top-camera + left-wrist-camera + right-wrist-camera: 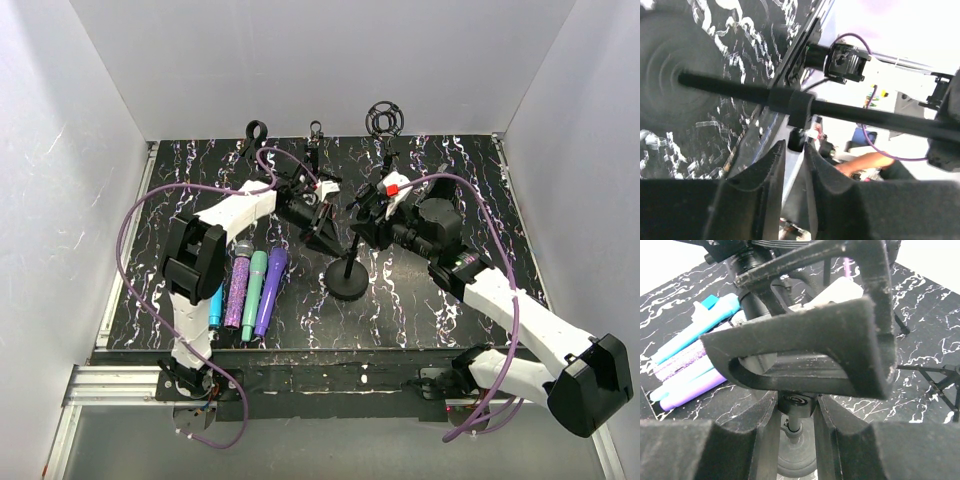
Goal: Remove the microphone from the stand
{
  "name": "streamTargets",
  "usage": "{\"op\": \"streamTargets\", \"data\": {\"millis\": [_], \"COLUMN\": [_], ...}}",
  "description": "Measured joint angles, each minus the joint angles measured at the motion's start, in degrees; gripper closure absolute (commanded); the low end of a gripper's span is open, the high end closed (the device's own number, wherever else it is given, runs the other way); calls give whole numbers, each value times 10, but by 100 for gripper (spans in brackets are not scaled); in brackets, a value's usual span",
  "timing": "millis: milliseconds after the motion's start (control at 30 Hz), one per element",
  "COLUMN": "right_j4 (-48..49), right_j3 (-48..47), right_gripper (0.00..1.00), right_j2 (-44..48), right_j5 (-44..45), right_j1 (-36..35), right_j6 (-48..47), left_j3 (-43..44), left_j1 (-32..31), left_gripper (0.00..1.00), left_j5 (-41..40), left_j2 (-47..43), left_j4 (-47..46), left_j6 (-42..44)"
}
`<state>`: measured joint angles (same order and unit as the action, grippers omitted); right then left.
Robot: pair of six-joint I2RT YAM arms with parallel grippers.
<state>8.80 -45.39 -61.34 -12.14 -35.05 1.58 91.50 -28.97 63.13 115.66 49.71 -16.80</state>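
— What do we look like from above?
— Our left arm [232, 208] and right arm [520, 310] are white shells with bulky black joint housings. A purple cable [125, 235] runs along each.
— Any markings on us?
— A small red tab [392, 186] by our right wrist.
— And our ends?
— Our left claw [792, 147] and right claw [796, 407] have matte black, grainy, wedge-shaped fingers.

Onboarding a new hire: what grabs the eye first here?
Both arms meet mid-table at the mic stand, and the right end effector is closed around the stand's stem. Left of the stand, four bright microphones lie side by side on the black marbled table.
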Motion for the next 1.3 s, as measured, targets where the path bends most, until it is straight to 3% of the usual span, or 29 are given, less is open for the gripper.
{"op": "streamTargets", "data": {"millis": [67,167,333,433,567,700,900,1300], "right_j4": [2,4,8,15,22,26,27,27], "right_j3": [0,0,-1,-2,-3,-3,-3,-3], "right_gripper": [99,99,99,99,99,99,99,99], "right_j2": [0,-2,-5,-10,-16,-18,-18,-18], "right_j5": [-2,2,4,4,4,4,4,7], "right_j1": [-2,2,2,2,2,2,2,2], "right_j6": [0,0,1,2,5,8,10,10], "left_j3": [-7,7,3,-100,-274,-344,-379,-389], "left_j1": [5,10,5,-29,-140,-169,-171,-174], "left_gripper": [46,34,34,33,35,37,37,47], "left_j5": [-1,-28,-98,-170,-258,-314,-386,-396], "left_j2": [-3,-8,-96,-241,-419,-424,-365,-360], "left_j4": [16,47,10,-87,-233,-307,-372,-415], "left_j6": [-10,40,196,336,549,662,720,723]}}
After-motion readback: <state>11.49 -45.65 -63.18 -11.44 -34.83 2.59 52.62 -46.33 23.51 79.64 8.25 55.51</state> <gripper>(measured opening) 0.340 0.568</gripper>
